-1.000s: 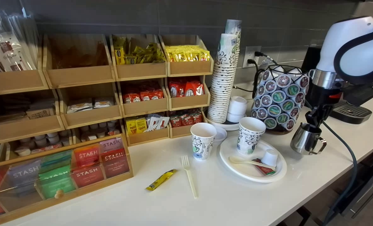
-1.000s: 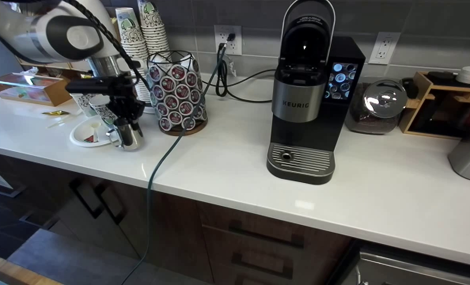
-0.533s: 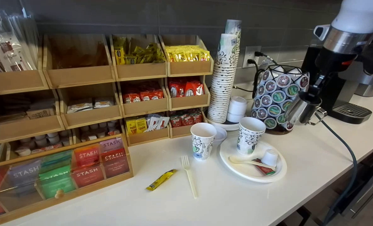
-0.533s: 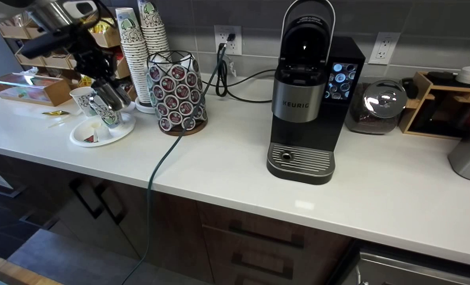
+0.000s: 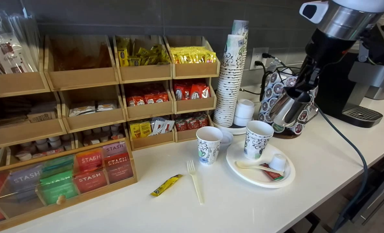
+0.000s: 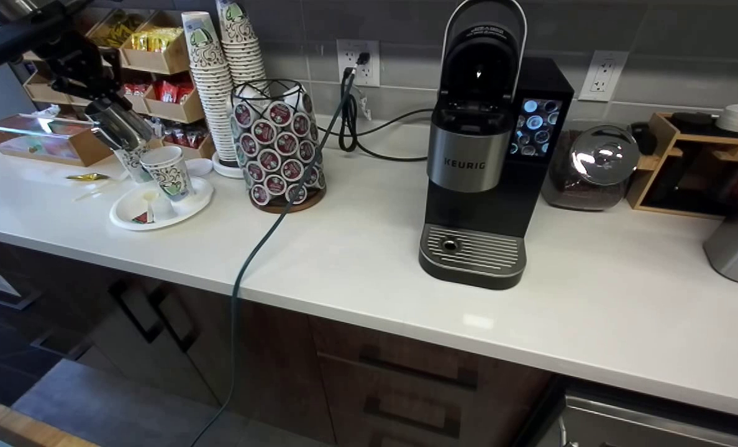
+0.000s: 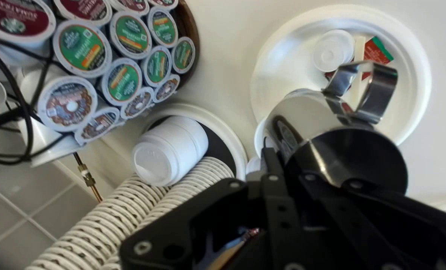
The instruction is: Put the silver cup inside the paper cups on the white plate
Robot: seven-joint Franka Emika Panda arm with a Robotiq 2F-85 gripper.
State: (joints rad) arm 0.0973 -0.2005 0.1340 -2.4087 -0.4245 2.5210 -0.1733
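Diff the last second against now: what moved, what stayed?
The gripper carried the silver cup up and leftward in both exterior views, tilting it further. It held on throughout; nothing was let go. The paper cups, white plate and fork stayed put.

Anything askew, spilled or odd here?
The silver cup hangs tilted in the gripper; no spill shows. The coffee machine stands with its lid open, and a green cable dangles over the counter edge, where it could snag.

In an exterior view, the gripper point(image 6: 104, 102) holds the silver cup point(image 6: 122, 126) tilted at the left; a paper cup point(image 6: 168, 174) stands on the white plate point(image 6: 124, 212), well left of the coffee machine point(image 6: 471, 158).
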